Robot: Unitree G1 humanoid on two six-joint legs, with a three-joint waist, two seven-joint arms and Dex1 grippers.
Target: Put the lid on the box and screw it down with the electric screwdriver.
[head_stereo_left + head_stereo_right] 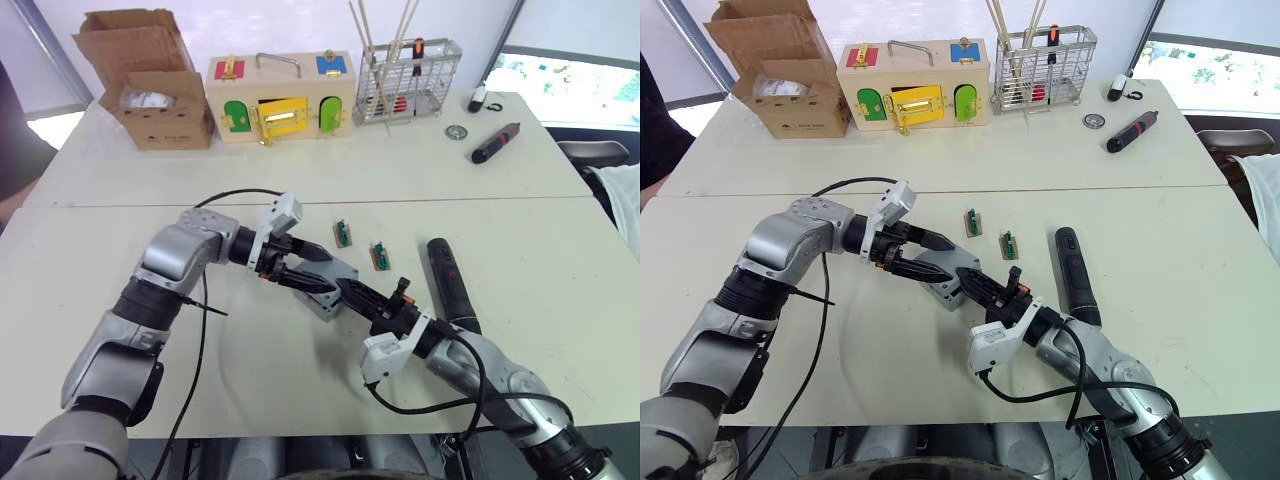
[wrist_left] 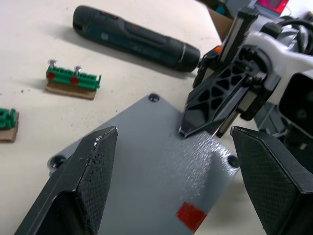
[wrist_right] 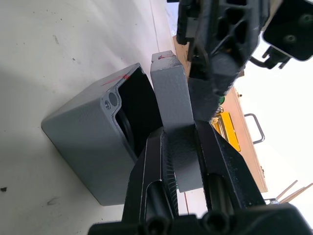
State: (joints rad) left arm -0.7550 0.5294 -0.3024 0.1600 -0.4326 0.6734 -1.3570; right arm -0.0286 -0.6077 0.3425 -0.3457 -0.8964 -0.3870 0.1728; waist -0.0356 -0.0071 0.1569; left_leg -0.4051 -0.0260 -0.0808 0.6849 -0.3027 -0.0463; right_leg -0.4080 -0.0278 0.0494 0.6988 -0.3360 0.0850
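So far the right gripper (image 3: 182,147) only pinches the lid (image 3: 172,105) at the open box (image 3: 93,142); the left gripper (image 2: 171,181) hangs spread above. The screwdriver (image 1: 450,280) lies unused beside the box.

box (image 3: 93,147) interior dark, lid (image 3: 173,105) partly behind right gripper (image 3: 178,147)

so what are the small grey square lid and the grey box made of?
Grey square lid: likely moulded plastic, matte, finely textured face, round corner screw holes. Deeper grey box: looks like the same matte plastic, rounded edges, dark hollow inside. Neither has a metallic shine.
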